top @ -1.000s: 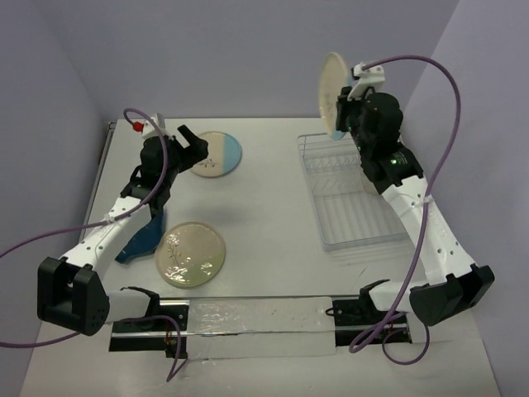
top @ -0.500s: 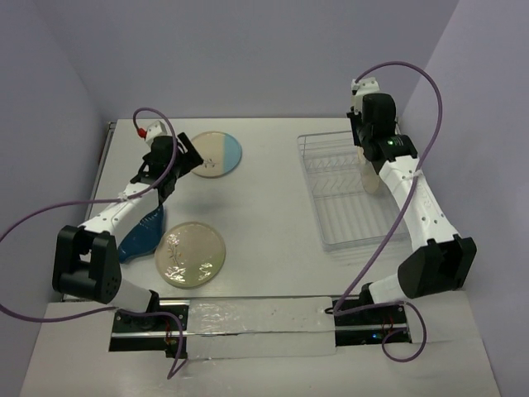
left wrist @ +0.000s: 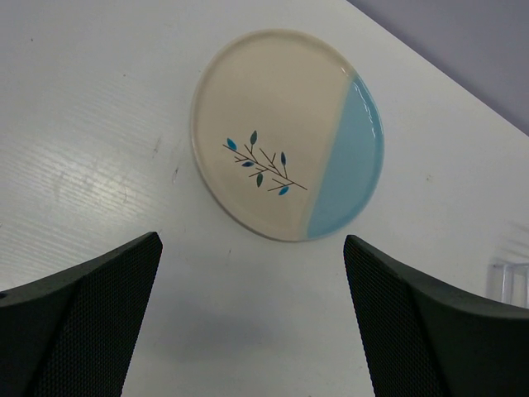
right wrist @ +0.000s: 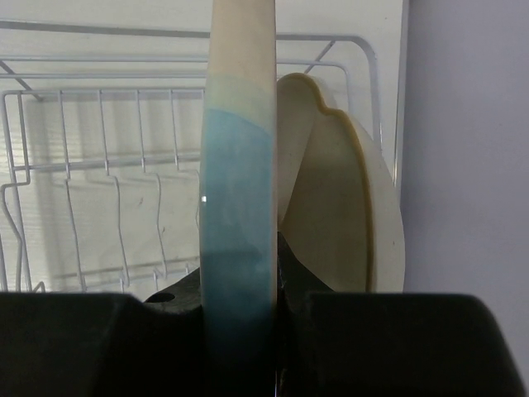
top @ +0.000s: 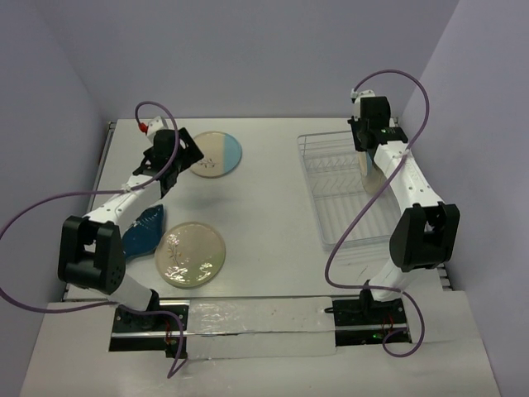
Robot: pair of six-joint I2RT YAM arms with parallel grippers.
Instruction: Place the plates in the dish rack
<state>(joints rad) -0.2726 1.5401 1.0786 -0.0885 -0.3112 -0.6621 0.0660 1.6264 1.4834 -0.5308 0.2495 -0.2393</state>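
Observation:
My right gripper (right wrist: 240, 331) is shut on the rim of a cream-and-light-blue plate (right wrist: 240, 207), held upright and edge-on over the far right end of the white wire dish rack (top: 351, 207). Right behind it a cream plate (right wrist: 347, 223) stands upright in the rack. In the top view the right gripper (top: 364, 139) hangs above the rack's back corner. My left gripper (left wrist: 252, 322) is open, nothing between its fingers (left wrist: 83, 322), just short of a second cream-and-light-blue plate (left wrist: 285, 136) with a sprig motif, lying flat (top: 216, 154). The left gripper (top: 183, 149) hovers beside it.
A beige floral plate (top: 191, 254) lies flat near the front left. A dark blue plate (top: 142, 234) sits tilted under the left arm. The rack's wire prongs (right wrist: 99, 165) stand left of the held plate. Walls close in behind and to the right.
The right arm has swung down from high above the rack, bringing its plate upright into the rack's far right end. The left gripper has moved closer to the sprig plate.

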